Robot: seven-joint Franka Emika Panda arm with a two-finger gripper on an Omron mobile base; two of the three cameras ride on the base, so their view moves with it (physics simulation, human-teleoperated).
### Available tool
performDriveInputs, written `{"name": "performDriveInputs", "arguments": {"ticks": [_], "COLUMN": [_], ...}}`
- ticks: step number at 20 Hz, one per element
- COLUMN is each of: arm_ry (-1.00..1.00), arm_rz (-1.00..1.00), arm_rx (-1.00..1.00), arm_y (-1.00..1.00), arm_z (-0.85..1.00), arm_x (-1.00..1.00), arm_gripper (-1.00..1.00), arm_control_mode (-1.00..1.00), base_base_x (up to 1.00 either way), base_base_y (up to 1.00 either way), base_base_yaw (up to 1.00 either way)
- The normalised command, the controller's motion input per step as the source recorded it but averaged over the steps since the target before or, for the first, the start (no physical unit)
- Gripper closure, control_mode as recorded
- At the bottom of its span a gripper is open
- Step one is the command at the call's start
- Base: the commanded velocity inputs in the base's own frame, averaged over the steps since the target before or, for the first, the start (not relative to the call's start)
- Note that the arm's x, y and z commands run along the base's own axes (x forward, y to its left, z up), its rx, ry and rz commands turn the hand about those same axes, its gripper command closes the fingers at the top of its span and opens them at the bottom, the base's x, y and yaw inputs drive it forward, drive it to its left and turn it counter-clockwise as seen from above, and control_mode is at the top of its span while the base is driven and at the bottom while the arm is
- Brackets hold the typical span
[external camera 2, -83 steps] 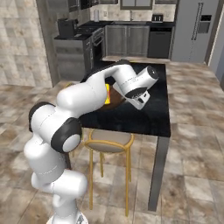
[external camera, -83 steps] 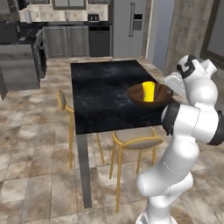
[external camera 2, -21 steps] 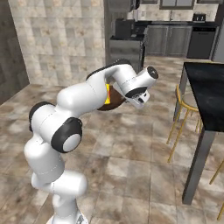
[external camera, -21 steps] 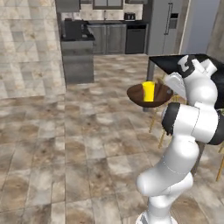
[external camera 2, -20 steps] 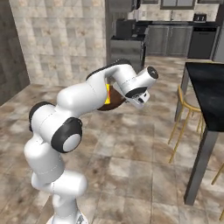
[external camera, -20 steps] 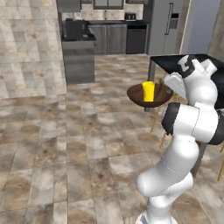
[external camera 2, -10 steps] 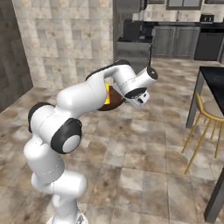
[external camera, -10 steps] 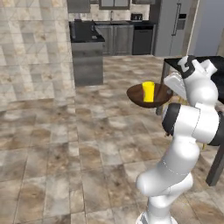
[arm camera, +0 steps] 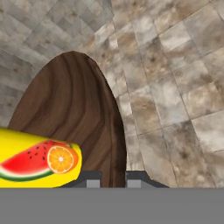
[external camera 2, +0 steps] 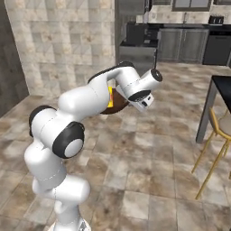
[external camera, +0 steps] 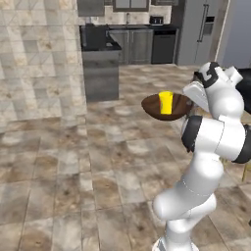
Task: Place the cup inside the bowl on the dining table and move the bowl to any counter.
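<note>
Carrying bowl (external camera: 166, 107) level above tiled floor (external camera: 73, 162), keeping cup (external camera: 166, 102) standing upright inside. Gripper (arm camera: 113, 178) pinching bowl rim, jaws closed on it, leaving load hanging off one edge. Counter (external camera: 100, 46) lying well ahead; dining table (external camera 2: 222, 85) off to right.

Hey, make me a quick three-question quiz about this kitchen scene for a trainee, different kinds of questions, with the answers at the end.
1. True or false: the cup stands inside the bowl.
2. What is under the bowl? A) the dining table B) the counter C) open tiled floor
3. Fill in: the gripper is shut on the bowl's ____.

Key:
1. True; the yellow cup sits upright in the brown wooden bowl.
2. C; the bowl is carried in the air over the floor.
3. Rim; the hand view shows the fingertips on either side of the bowl's edge.
</note>
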Motion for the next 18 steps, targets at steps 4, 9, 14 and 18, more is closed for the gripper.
{"name": "performDriveInputs", "arguments": {"ticks": [4, 9, 14, 18], "arm_ry": [0.00, 0.00, 0.00, 0.00], "arm_rz": [0.00, 0.00, 0.00, 0.00], "arm_rx": [0.00, 0.00, 0.00, 0.00], "arm_y": [0.00, 0.00, 0.00, 0.00], "arm_z": [0.00, 0.00, 0.00, 0.00], "arm_x": [0.00, 0.00, 0.00, 0.00], "arm_gripper": [1.00, 1.00, 1.00, 1.00], "arm_control_mode": [1.00, 1.00, 1.00, 1.00], "base_base_x": [0.77, 0.72, 0.72, 0.74], "base_base_y": [0.00, 0.00, 0.00, 0.00], "base_base_yaw": [-0.02, -0.03, -0.06, -0.06]}}
